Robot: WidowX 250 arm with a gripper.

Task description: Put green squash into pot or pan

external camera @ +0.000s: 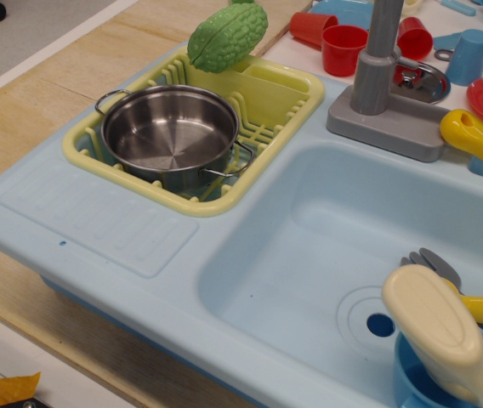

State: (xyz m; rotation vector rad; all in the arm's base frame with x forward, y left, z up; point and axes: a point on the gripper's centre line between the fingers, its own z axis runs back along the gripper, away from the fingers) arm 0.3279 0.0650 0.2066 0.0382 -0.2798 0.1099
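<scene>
A: Nearest the lens, what is that cream thing?

B: One cream bottle-shaped toy [441, 331], leaning in a blue cup [411, 378] in the sink basin [309, 255], well to the right of the yellow dish rack [263, 98].

A: And the gripper?

B: No gripper shows, so whether its jaws are apart or together cannot be told.

A: Then the green squash?

B: One green squash [227, 36], light green, bumpy and ridged, an elongated oval with tapered ends. It sits at the rack's far edge, propped up against the rim. Its long axis is tilted, the lower end down-left by the rack, the upper end up-right, away from the camera.

A: The pot?

B: One shiny steel pot [169, 132], shallow and round, with two wire loop handles, standing inside the rack, just in front of the squash.

A: Beyond the rack?

B: To its right, one grey faucet [377, 68]. Behind that, three red cups [343, 47]. The rack rests on the light blue sink unit, which stands on a wooden tabletop [20, 110].
</scene>
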